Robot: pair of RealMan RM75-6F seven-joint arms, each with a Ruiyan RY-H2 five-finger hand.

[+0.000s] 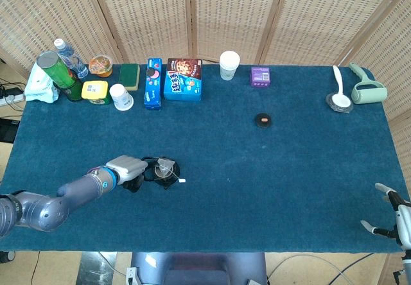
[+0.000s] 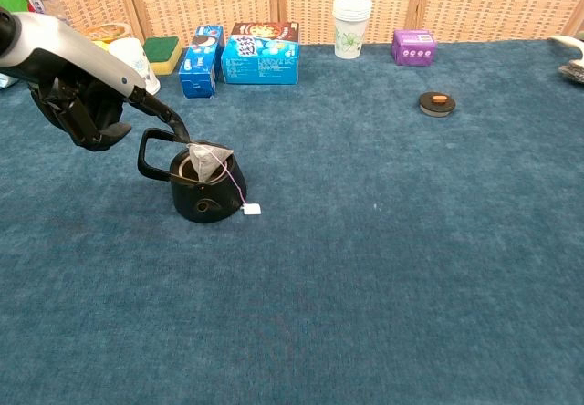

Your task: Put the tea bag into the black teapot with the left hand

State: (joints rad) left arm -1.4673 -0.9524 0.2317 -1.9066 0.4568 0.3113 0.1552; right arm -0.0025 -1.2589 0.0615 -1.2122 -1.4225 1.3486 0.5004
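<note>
The black teapot [image 2: 203, 191] stands on the blue cloth, lid off, handle to the left; it also shows in the head view [image 1: 163, 172]. The white tea bag [image 2: 206, 160] sits in its mouth, poking above the rim. Its string hangs over the side to a small paper tag [image 2: 252, 209] on the cloth. My left hand [image 2: 87, 99] is left of the pot, holding nothing, most fingers curled, one stretched toward the handle; the head view shows it too [image 1: 126, 170]. My right hand [image 1: 393, 217] hangs off the table's near right corner with fingers spread.
The pot's black lid [image 2: 437, 103] lies far right of the pot. Along the back edge stand blue boxes [image 2: 261, 53], a paper cup [image 2: 351, 13], a purple box [image 2: 412, 46], a sponge [image 2: 163, 53] and, in the head view, bottles [image 1: 59, 70]. A brush and roller [image 1: 367, 91] sit at the back right.
</note>
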